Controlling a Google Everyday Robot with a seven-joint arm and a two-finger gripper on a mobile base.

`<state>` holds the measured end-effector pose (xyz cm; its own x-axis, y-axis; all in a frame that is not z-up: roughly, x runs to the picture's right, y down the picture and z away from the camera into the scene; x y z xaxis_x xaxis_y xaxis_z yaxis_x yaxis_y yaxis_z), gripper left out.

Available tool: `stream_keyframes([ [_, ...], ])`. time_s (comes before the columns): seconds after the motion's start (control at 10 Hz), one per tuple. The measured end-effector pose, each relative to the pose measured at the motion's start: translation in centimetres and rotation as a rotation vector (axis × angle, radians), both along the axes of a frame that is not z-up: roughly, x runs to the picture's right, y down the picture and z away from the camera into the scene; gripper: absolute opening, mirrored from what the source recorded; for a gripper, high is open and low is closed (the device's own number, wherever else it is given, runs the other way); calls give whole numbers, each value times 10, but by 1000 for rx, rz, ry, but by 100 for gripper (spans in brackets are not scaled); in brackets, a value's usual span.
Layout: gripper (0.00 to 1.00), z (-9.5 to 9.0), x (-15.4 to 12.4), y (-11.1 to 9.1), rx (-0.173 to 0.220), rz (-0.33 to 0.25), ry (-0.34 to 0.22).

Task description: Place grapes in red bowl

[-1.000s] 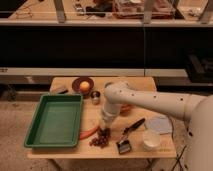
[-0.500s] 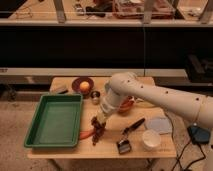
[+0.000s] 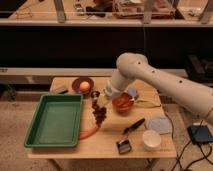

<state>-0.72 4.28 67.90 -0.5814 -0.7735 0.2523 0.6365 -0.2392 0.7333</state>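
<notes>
Midair above the wooden table (image 3: 105, 142), my gripper (image 3: 102, 100) is clamped shut on the top of the grapes (image 3: 100, 112), so the dark bunch hangs straight down under its own weight, clear of the tabletop. Holding it by the upper end keeps the berries from dragging over the orange carrot (image 3: 90, 132) lying just below them. The red bowl (image 3: 123, 103) sits right beside my claw, toward the table's middle, its hollow facing up and seemingly ready to take the fruit. My white arm (image 3: 160, 82) reaches in from the right side of the table and bends down over the bowl. By my judgement the lift is done and what remains is a short sideways carry until the bunch hangs over the bowl, then a release. The green tray (image 3: 55, 120), the dark plate (image 3: 76, 84) with its orange fruit (image 3: 84, 86), the white bowl (image 3: 152, 139) and the black brush (image 3: 129, 135) lie apart from that short path.
</notes>
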Motion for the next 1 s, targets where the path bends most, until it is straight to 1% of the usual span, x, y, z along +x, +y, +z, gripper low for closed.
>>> stream_keyframes([
  [0.2,0,-13,16,-44,37,57,-21],
  [0.3,0,-16,25,-63,56,87,-27],
  [0.4,0,-15,30,-76,67,104,-24],
  [0.5,0,-9,37,-92,82,121,-15],
  [0.6,0,0,46,-101,92,129,0],
  [0.7,0,7,55,-104,102,135,14],
  [0.8,0,24,71,-104,124,142,40],
  [0.9,0,36,79,-102,142,140,62],
  [1.0,0,42,81,-103,160,138,75],
])
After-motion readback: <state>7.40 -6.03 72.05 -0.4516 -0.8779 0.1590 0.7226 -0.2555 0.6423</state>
